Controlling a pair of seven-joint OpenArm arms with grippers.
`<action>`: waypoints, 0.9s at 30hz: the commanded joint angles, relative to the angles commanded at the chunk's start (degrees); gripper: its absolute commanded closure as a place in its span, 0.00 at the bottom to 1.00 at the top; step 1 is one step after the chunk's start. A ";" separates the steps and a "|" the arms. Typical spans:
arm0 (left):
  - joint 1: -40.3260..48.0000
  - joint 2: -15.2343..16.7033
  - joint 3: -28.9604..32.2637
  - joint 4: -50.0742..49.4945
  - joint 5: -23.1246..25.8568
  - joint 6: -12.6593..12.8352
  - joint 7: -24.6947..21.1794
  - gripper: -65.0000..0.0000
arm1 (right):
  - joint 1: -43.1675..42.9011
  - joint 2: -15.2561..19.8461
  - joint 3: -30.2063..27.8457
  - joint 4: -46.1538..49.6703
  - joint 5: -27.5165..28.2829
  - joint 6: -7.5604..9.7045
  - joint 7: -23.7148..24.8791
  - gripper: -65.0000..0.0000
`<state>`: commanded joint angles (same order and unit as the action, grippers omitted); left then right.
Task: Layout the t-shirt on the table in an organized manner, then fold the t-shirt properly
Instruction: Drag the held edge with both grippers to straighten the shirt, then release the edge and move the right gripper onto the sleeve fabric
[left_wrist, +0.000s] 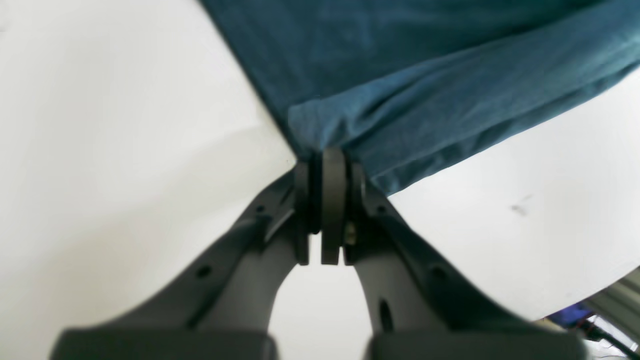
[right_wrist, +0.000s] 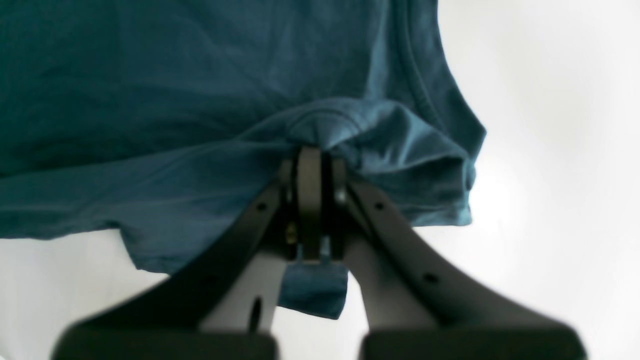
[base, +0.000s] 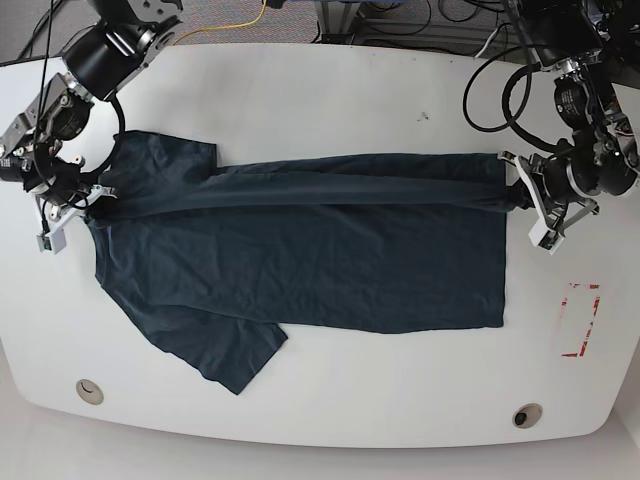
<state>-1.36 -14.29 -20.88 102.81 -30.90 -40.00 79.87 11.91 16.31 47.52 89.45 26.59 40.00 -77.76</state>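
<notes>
The dark navy t-shirt (base: 300, 260) lies flat across the white table (base: 320, 90), neck end to the left and hem to the right. Its far long edge is folded over into a narrow band. My left gripper (base: 515, 193) is at the far hem corner, shut on the fabric. In the left wrist view the left gripper (left_wrist: 327, 155) pinches a folded corner of the t-shirt (left_wrist: 425, 90). My right gripper (base: 95, 200) is at the shoulder by the far sleeve. The right wrist view shows that right gripper (right_wrist: 312, 150) shut on bunched t-shirt (right_wrist: 150, 100) cloth.
A red tape rectangle (base: 580, 320) marks the table at the right, near the hem. Two round grommet holes (base: 89, 391) (base: 526, 415) sit near the front edge. Cables (base: 400, 20) run behind the table's far edge.
</notes>
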 joint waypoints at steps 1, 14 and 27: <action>0.00 -0.09 0.53 0.00 0.00 0.00 -0.44 0.98 | 0.00 0.18 0.00 0.00 0.00 0.00 0.00 0.90; -1.93 -2.73 0.62 0.18 -0.09 0.00 -0.79 0.41 | -0.62 2.81 0.53 1.14 0.62 0.00 -0.44 0.00; -5.27 -5.36 0.62 0.26 -0.44 0.00 -0.70 0.41 | -13.10 0.62 0.62 7.38 14.59 0.00 -2.24 0.00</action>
<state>-6.64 -19.65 -20.26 103.08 -31.34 -40.00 79.16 -1.19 16.92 48.13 96.84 41.19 40.00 -80.00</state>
